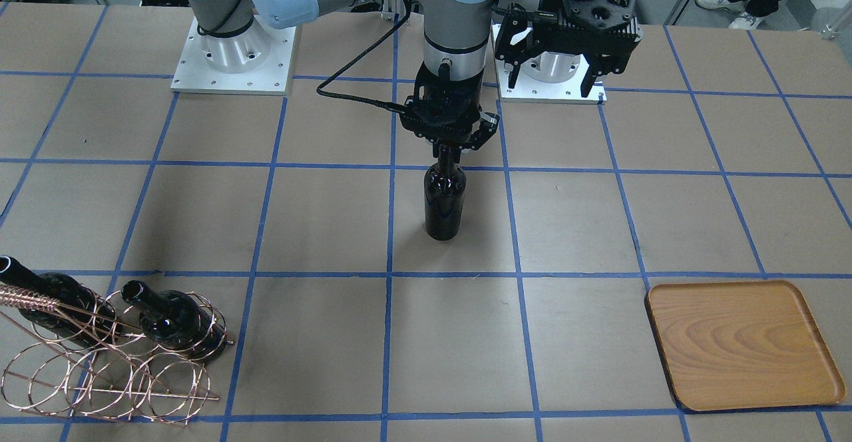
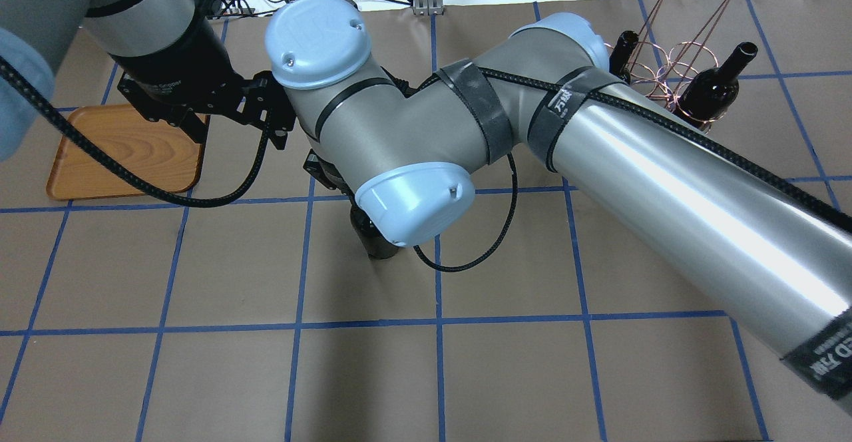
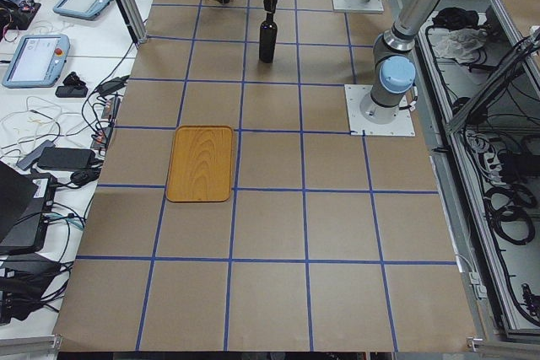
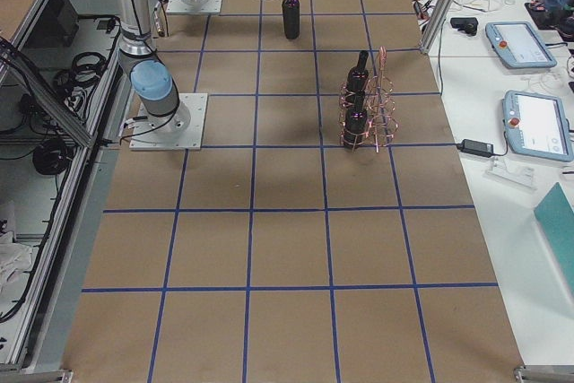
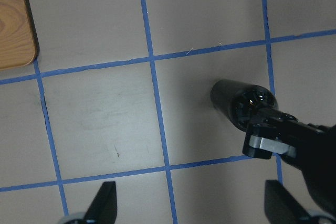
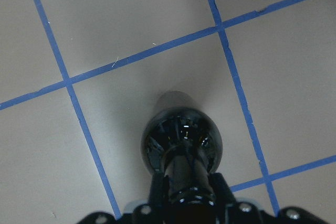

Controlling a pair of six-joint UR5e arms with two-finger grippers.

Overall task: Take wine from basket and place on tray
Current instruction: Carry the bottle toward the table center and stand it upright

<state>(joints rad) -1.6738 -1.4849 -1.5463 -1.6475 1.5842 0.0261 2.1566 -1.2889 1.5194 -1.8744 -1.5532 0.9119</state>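
While two spare bottles [image 1: 170, 319] are lying in the basket [image 1: 110, 379] at 8 o'clock, the right gripper [image 1: 448, 152] is clamping the neck of the wine [image 1: 444, 202], which is standing upright at the middle of the worktop [image 1: 319, 216]. The left gripper [image 1: 552, 84] is hovering at 1 o'clock, jaws apart. A release short of the tray [image 1: 742, 345] at 4 o'clock is probably coming.

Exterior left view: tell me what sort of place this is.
Probably a robotics lab work cell: grey-and-blue robot arms bolted to a brown table gridded with blue tape, and grey handheld control screens with cables on the white side bench.
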